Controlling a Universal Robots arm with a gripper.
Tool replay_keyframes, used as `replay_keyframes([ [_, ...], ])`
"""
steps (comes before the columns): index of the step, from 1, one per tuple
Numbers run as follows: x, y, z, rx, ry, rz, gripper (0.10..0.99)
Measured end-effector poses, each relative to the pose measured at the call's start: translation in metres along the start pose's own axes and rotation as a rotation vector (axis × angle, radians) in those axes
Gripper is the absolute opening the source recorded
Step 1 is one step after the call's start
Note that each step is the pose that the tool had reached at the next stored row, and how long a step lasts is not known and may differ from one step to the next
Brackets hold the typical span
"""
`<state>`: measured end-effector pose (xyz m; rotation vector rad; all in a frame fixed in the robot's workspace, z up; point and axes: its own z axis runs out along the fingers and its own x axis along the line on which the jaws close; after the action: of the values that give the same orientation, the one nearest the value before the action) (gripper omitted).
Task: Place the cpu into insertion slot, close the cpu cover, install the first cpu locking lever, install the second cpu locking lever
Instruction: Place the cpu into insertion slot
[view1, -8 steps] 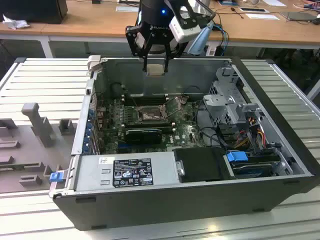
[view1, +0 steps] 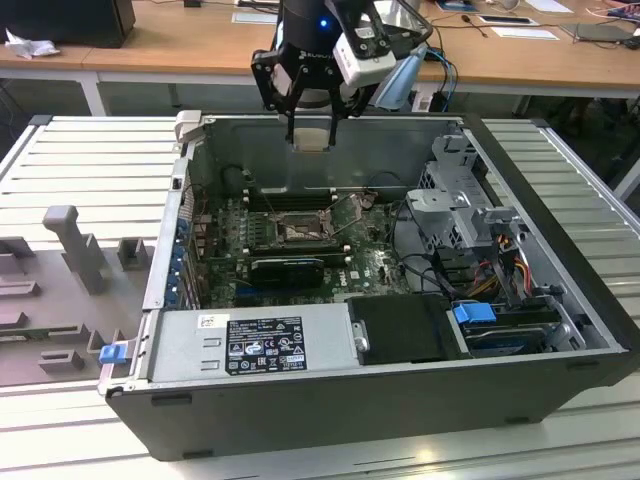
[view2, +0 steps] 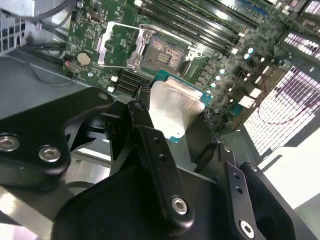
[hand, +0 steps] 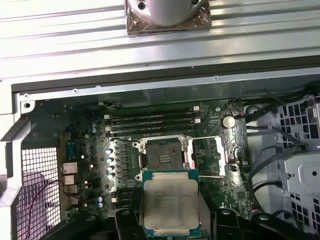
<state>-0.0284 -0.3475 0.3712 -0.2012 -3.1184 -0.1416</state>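
My gripper (view1: 312, 128) is shut on the cpu (view1: 313, 138), a pale silver square chip with a green edge, and holds it in the air above the open computer case. In both wrist views the cpu (hand: 170, 202) (view2: 175, 107) sits flat between the black fingers (view2: 141, 112). The insertion slot (hand: 162, 156) (view2: 165, 52) (view1: 297, 231) lies open on the green board, some way below the chip. The cpu cover (hand: 207, 157) (view2: 117, 45) is swung open beside the slot, with thin wire levers (hand: 210, 139) raised by it.
Long black memory slots (hand: 150, 122) run along one side of the socket. A black expansion card (view1: 288, 268), the power supply (view1: 250, 345), a drive cage (view1: 470, 205) and loose cables (view1: 500, 260) crowd the case. Grey fixtures (view1: 75, 245) stand at the exterior view's left.
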Motion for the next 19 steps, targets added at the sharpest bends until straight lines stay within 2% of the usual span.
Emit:
replay_keyframes([
  [4,-0.0001,-0.0001,0.0008,-0.001,-0.0066,0.074,0.529],
  [10,-0.0001,-0.0003,0.0027,-0.001,-0.007,0.077,0.529],
  [13,-0.0001,-0.0002,0.0029,-0.002,-0.0103,0.114,0.529],
  [19,-0.0001,-0.0003,0.0029,-0.002,-0.0136,0.151,0.529],
])
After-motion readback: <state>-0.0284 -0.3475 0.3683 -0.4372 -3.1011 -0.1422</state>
